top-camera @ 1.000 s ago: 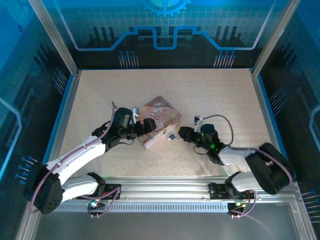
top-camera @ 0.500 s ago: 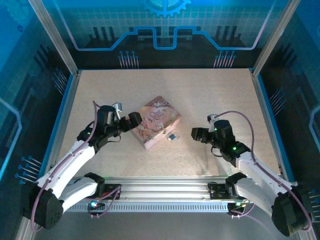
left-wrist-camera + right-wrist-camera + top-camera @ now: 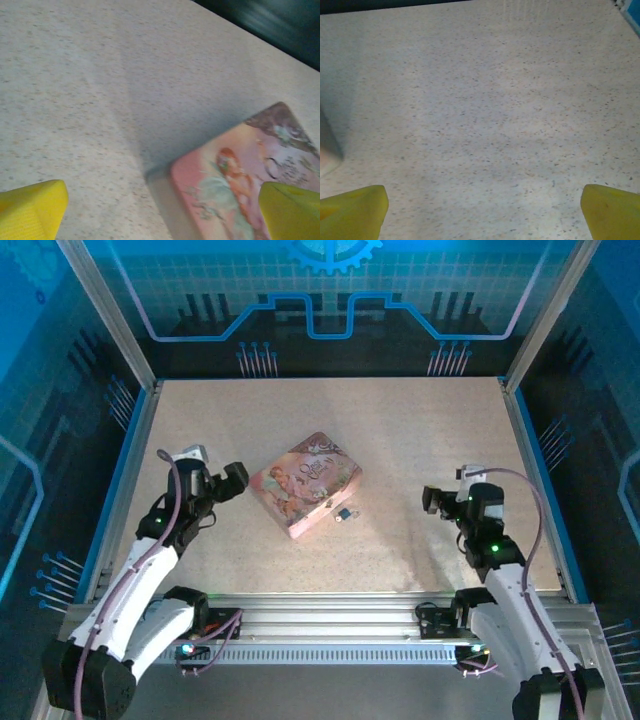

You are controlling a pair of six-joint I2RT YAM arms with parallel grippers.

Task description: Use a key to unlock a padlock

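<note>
Saw tiny dark-blue padlock (image 3: 344, 513) just beside near edge of flat pink picture-printed tin (image 3: 305, 483) on speckled bench (image 3: 400, 430); could not make out shackle. Could not read tin's lettering. Found left hand (image 3: 228, 485), right hand (image 3: 434, 500) spread wide, empty.

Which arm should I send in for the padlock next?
Probably right. The padlock lies beside the pink tin, on the right arm's side: bare table separates it from the open right gripper, while the tin blocks the left gripper.
</note>
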